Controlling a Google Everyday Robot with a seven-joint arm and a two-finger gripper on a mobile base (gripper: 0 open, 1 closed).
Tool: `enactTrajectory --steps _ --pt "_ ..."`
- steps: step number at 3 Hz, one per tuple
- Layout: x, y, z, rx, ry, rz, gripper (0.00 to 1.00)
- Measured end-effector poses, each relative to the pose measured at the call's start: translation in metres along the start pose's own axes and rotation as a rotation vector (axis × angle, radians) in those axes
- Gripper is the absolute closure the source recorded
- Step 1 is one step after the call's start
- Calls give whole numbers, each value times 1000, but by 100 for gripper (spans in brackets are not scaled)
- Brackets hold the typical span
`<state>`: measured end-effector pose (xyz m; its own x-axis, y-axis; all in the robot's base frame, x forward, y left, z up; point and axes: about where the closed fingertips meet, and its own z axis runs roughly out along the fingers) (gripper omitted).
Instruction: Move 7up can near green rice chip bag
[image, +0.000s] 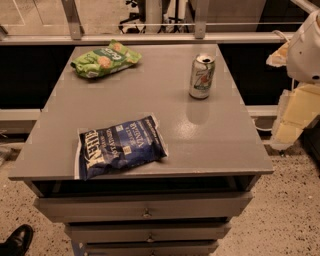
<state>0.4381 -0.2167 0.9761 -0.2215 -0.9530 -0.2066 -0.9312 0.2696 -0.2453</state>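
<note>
While the silver-white aluminium 7up can (202, 76) stands upright nr the grey tabletop's (210, 140) back-right corner, the crinkly bright-green rice chip bag (105, 59) lies by the back-left corner, well apart; end effector (296, 112) sits beyond the right edge; it's open.

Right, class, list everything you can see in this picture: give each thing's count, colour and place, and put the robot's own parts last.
7up can: one, silver-white with green and red marks, upright at the table's back right.
green rice chip bag: one, bright green, lying at the back left.
blue chip bag: one, dark blue, lying at the front left.
table: one, grey, centre.
drawers: three showing, grey, under the tabletop.
shoe: one, black, on the floor at bottom left.
robot arm: one, white and pale yellow, right edge, beside the table.
gripper: one, pale yellow, right edge, beside the table.
</note>
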Motion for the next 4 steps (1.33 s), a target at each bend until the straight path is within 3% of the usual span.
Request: enactTrajectory --steps 1,2,4 --pt "0 0 0 0 0 0 0" --pt "1 -18 21 7 -77 17 0" --pt "-2 -77 75 59 -260 69 0"
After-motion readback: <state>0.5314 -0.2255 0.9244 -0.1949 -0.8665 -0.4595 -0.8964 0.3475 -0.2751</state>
